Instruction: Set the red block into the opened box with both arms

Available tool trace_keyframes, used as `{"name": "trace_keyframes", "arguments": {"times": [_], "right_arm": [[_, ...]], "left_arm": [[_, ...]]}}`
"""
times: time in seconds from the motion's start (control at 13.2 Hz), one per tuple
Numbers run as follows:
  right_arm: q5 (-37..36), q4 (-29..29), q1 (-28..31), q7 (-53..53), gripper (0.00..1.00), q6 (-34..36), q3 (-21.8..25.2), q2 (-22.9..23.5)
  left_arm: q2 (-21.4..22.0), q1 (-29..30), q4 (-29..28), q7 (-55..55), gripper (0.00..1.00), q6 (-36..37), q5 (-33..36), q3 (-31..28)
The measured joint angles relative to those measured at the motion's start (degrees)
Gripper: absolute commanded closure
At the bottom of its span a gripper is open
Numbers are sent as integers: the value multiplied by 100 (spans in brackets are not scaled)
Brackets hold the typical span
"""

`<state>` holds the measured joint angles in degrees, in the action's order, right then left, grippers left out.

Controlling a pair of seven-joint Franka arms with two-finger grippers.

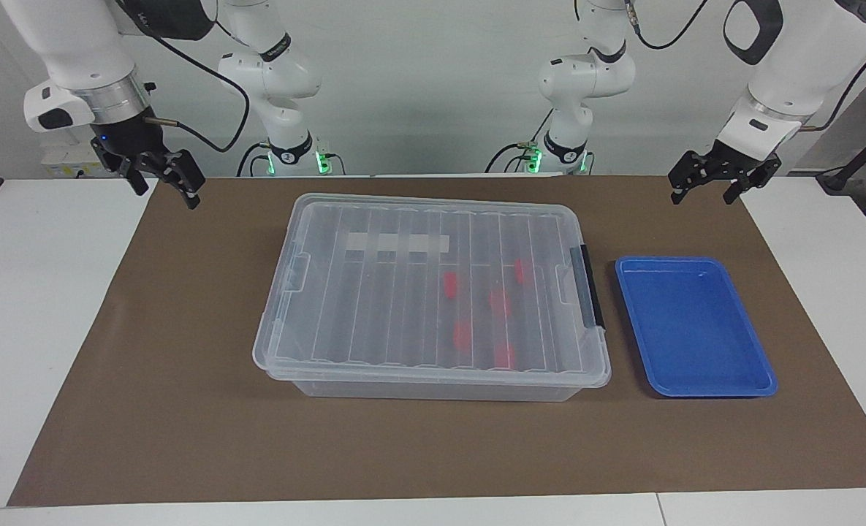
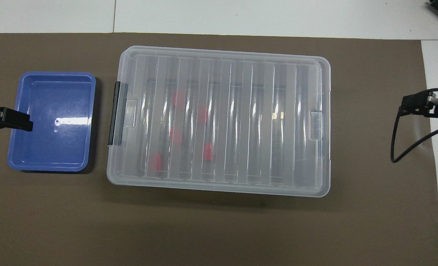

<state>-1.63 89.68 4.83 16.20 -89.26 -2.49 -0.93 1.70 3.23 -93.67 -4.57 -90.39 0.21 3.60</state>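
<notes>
The box (image 1: 374, 307) (image 2: 263, 122) lies in the middle of the brown mat with its ribbed clear lid on it. Several red blocks show through the lid at the end with the black handle, among them one red block (image 1: 450, 285) (image 2: 208, 151). My right gripper (image 1: 169, 191) (image 2: 407, 107) hangs open and empty over the mat's edge at the right arm's end, apart from the box. My left gripper (image 1: 701, 196) (image 2: 26, 123) hangs open and empty above the robot-side end of the blue tray.
A shallow blue tray (image 1: 696, 329) (image 2: 52, 147) lies empty beside the box's handle end, toward the left arm's end. A white strip (image 1: 396, 242) of light reflects on the lid. The brown mat (image 1: 184, 409) covers the white table.
</notes>
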Motion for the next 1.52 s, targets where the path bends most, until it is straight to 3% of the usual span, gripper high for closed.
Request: {"name": "trace_keyframes", "arguments": {"times": [1.52], "right_arm": [[15, 24, -98, -511, 0, 406, -96, -5]], "left_arm": [[1, 0, 0, 0, 0, 7, 0, 0]]}}
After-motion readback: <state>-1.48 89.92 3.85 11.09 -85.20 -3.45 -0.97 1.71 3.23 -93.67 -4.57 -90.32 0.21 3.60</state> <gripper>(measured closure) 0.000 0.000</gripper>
